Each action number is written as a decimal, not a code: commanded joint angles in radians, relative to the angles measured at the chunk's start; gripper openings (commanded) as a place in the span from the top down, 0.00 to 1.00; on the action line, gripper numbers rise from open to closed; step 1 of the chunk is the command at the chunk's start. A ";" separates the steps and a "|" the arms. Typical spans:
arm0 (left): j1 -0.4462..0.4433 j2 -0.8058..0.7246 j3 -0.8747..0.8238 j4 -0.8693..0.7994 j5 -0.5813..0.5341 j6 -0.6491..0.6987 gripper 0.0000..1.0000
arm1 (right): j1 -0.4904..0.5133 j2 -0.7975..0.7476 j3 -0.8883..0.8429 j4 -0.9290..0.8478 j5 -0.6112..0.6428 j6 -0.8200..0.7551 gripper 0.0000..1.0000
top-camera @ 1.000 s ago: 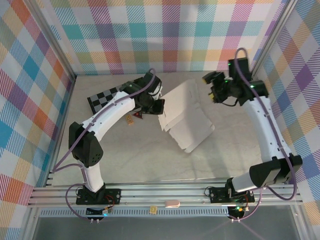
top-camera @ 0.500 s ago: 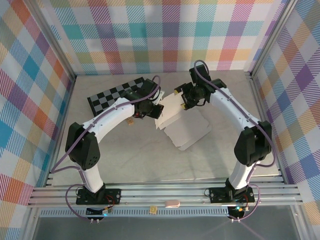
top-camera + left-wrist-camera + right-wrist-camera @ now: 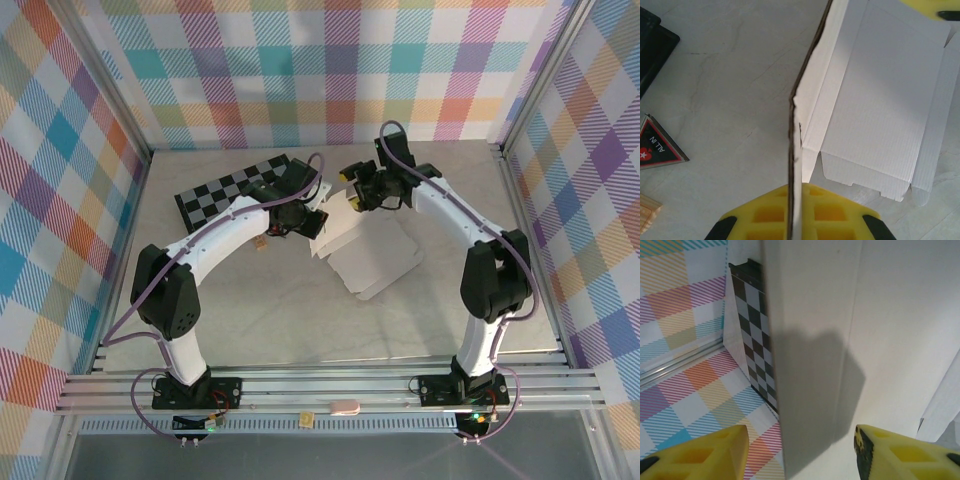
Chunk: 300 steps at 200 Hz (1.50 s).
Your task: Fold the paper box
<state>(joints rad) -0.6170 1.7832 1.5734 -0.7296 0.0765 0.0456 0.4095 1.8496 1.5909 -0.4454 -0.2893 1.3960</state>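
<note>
The paper box [image 3: 372, 255] is a white flat cut-out lying mid-table with its left side lifted. My left gripper [image 3: 310, 216] is shut on that raised flap, which runs edge-on up from between the yellow fingers [image 3: 840, 212] in the left wrist view; the main panel [image 3: 885, 110] lies flat to its right. My right gripper [image 3: 352, 196] hangs at the box's far edge, open. In the right wrist view an upright flap [image 3: 810, 365] stands between the two spread fingertips [image 3: 695, 450], touching neither.
A black-and-grey checkered board [image 3: 225, 188] lies at the back left, also behind the flap [image 3: 752, 340]. A small red-and-black triangular card [image 3: 657, 145] and a wooden piece [image 3: 647, 212] rest left of my left gripper. Plaid walls enclose the table.
My right arm has swung from the far right over to the box's far edge, its jaws narrowing somewhat. My left gripper has stayed shut on the flap and shifted slightly down and to the front.
</note>
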 commanded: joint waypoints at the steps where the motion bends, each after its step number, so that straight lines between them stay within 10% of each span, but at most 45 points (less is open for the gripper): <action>1: -0.001 0.010 -0.012 -0.005 -0.005 0.036 1.00 | -0.016 0.017 -0.011 0.030 -0.037 -0.027 0.47; 90: 0.000 0.023 -0.016 -0.009 -0.018 0.051 1.00 | -0.051 -0.039 -0.148 0.152 -0.034 0.003 0.70; 300: 0.024 0.048 -0.112 0.013 0.006 0.054 1.00 | -0.076 -0.107 -0.547 0.828 -0.020 0.112 0.71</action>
<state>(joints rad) -0.6067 1.8114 1.4879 -0.6506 0.0868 0.0803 0.3561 1.7695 1.0870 0.2527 -0.3237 1.4803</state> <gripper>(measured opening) 0.051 0.284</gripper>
